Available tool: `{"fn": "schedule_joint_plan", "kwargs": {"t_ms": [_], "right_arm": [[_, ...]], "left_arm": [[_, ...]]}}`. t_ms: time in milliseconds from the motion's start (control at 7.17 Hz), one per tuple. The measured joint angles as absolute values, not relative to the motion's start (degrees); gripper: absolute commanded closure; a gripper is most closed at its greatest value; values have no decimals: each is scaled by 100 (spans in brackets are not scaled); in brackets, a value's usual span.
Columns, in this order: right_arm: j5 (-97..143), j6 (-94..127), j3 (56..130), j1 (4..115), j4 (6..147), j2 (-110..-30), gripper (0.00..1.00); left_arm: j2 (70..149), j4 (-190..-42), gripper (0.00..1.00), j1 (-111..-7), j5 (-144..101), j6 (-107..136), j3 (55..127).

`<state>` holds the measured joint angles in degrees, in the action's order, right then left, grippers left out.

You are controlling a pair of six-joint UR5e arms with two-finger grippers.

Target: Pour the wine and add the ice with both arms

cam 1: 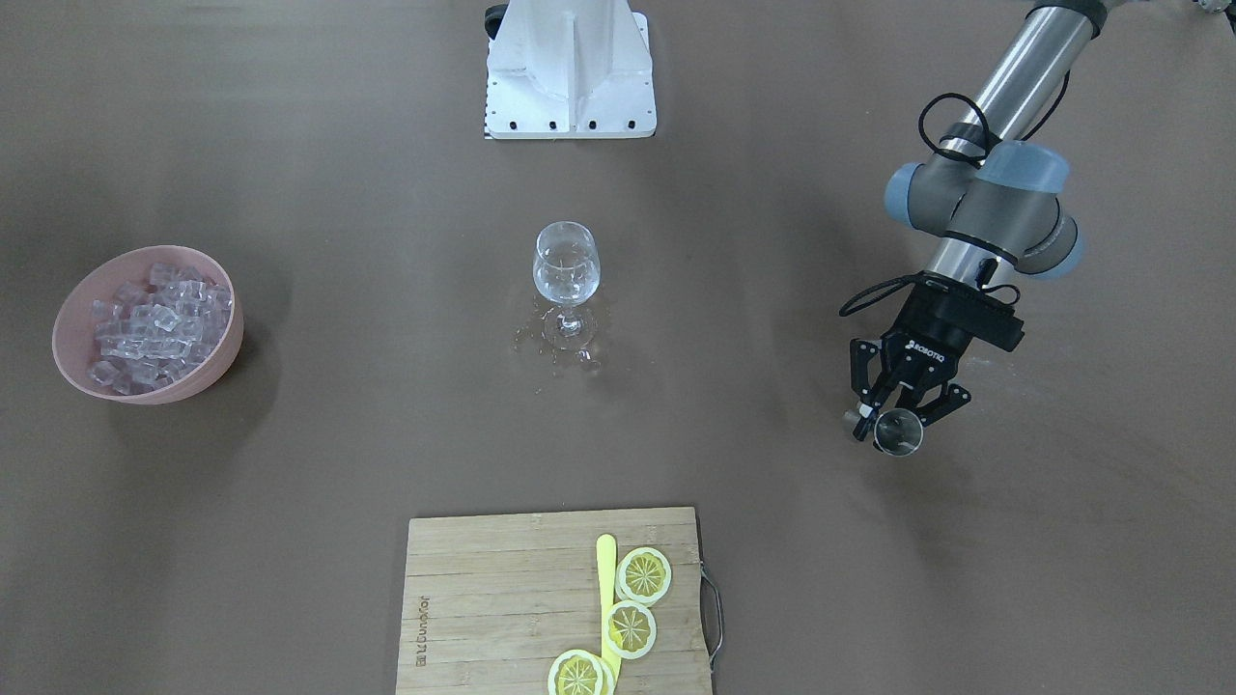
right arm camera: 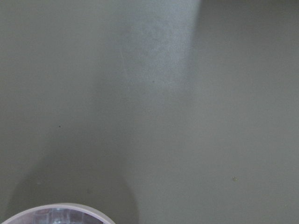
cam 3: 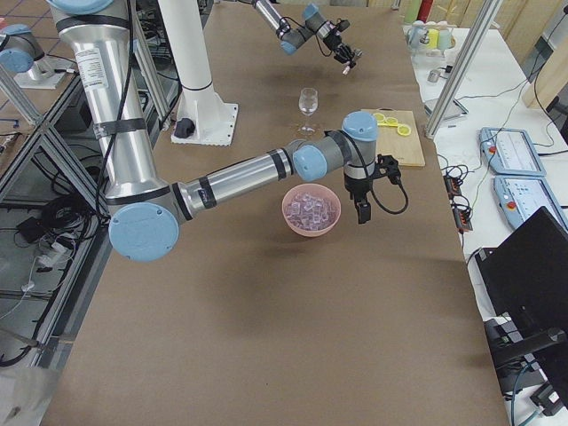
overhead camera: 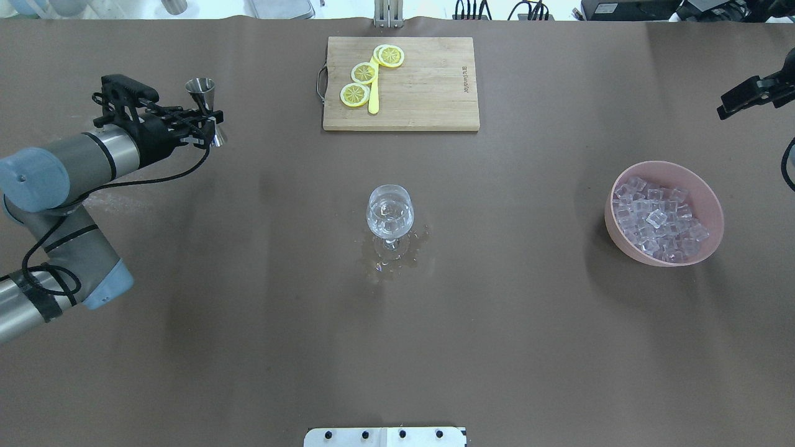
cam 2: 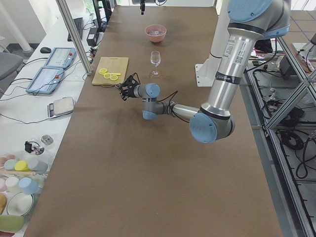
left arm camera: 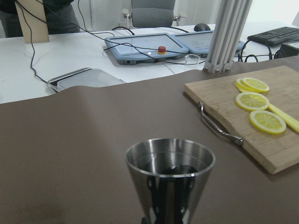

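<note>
Though near right fingers (cam 3: 362, 213), ice (cam 3: 311, 209) apart.

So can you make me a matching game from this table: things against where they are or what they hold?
Things: 1 clear stemmed wine glass; 2 pink round bowl; 3 yellow lemon slices; 4 small steel measuring cup.
States: A on the wooden cutting board; B gripped by the left pincer; C standing in a puddle; D full of clear ice cubes.
Pairs: 1-C, 2-D, 3-A, 4-B.

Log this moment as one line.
left gripper: shut on metal cup, upright | right gripper: near bowl, open | glass: wine in, puddle at foot | ice: in bowl
</note>
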<state>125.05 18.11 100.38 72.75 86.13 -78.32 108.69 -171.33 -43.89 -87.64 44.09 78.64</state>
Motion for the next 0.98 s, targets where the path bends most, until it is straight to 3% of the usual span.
{"fn": "schedule_joint_plan", "kwargs": {"t_ms": [558,837,976], "right_arm": [[12519,1831,10274,7517,8621,-7896,3],[12548,1910,10455,7647,8627,-8060,12],[12557,1993,10555,7721,8630,-8193,12]], "left_arm": [[10941,-17176,100,-4255,-8728,3671,8491],[11160,-16972,100,-3955,-8746,2963,8615],[11279,-16760,100,-3831,-8743,2786,8720]]}}
